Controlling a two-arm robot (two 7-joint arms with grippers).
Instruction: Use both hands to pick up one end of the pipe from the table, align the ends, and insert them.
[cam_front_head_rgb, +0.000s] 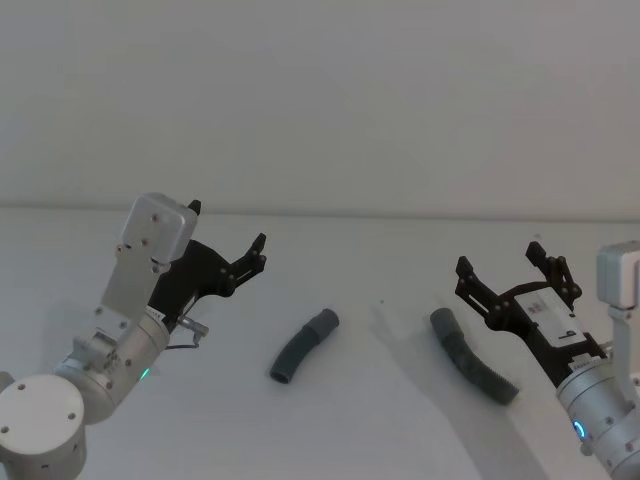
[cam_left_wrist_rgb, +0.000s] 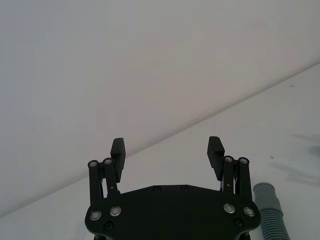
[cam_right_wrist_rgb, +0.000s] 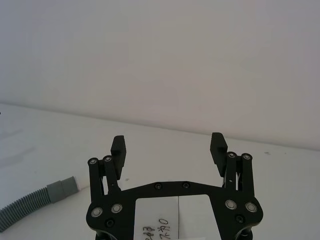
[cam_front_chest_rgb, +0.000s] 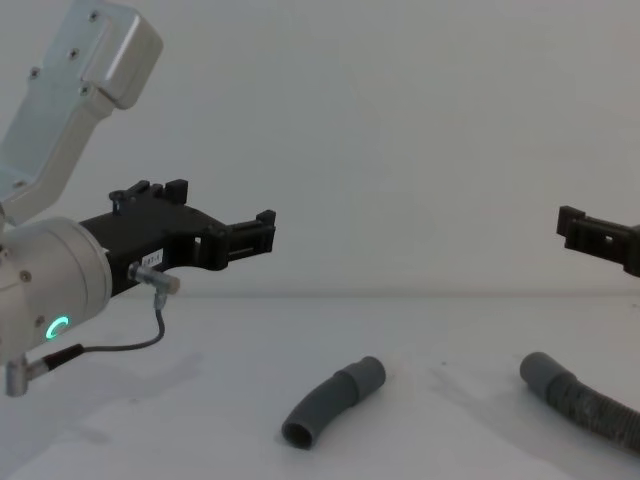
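- Left hose lies on the matt white table (cam_front_head_rgb: 380, 440), axis diagonal: collar (cam_front_head_rgb: 323, 323) far-right, other mouth near-left.
- Second hose lies right of it, apart; cuff (cam_front_head_rgb: 443, 322) toward the collar, ribs trailing near-right.
- Left gripper (cam_front_head_rgb: 227, 226) hovers left of the left hose, wide open, empty.
- Right gripper (cam_front_head_rgb: 500, 260) hovers well right of the left hose, wide open, empty.
- Plain white wall (cam_front_head_rgb: 320, 100) behind.

2 claws (cam_front_head_rgb: 228, 224) (cam_front_head_rgb: 499, 257), 2 ribbed hoses (cam_front_head_rgb: 472, 368).
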